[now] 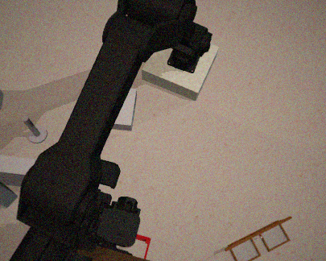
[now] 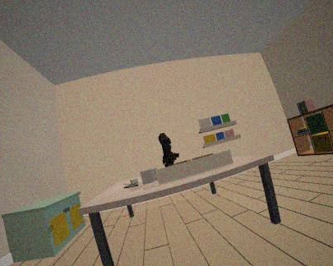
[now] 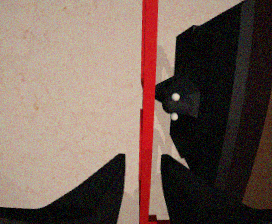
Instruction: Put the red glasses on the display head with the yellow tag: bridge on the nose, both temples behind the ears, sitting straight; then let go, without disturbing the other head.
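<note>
The red glasses [image 1: 143,238] [image 3: 148,60] show in the wrist view as a nearly upright bar, seen from above, with two pale nose pads beside it. A dark head shape [image 3: 214,80] lies right of the bar, and its pointed nose reaches the bar at the pads. My gripper [image 3: 143,160] is partly open, with the bar between its fingertips and a gap on each side. The temples are mostly out of view, so their place at the ears cannot be told. No yellow tag shows. In the top view the arm hides the fingers and most of the glasses.
Brown-framed glasses [image 1: 259,234] are at the lower right of the top view. A pale block [image 1: 206,70] is below the arm's upper end. A white block [image 1: 127,110], a rod on a round base [image 1: 38,136] and a grey block [image 1: 1,192] are near the arm.
</note>
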`<state>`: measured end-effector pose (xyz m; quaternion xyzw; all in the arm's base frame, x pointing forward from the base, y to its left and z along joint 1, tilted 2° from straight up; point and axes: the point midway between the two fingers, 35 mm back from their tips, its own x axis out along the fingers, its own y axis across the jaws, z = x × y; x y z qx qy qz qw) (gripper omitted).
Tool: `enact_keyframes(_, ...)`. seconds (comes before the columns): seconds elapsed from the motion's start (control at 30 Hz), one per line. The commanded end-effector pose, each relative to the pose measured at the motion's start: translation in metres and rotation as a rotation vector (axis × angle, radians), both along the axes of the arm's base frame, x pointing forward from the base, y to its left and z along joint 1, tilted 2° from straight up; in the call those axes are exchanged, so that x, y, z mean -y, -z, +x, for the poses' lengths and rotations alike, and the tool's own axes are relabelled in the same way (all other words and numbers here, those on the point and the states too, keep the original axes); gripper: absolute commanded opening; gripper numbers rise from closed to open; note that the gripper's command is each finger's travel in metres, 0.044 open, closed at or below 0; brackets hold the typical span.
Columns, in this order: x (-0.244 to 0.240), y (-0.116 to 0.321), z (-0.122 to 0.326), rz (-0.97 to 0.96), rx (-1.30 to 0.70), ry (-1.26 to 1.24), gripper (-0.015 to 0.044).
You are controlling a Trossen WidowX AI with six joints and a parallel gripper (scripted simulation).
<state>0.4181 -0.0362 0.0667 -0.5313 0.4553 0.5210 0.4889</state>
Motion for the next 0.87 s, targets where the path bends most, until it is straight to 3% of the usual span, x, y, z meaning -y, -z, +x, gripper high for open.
enact_keyframes(0.0, 0.0, -0.013, 0.0, -0.001, -0.005, 0.001, 0.0107)
enact_keyframes(0.27, 0.0, -0.029, -0.002, -0.001, -0.015, 0.002, 0.0107)
enact_keyframes(0.83, 0.007, -0.044, -0.058, -0.001, -0.019, 0.002, 0.0107)
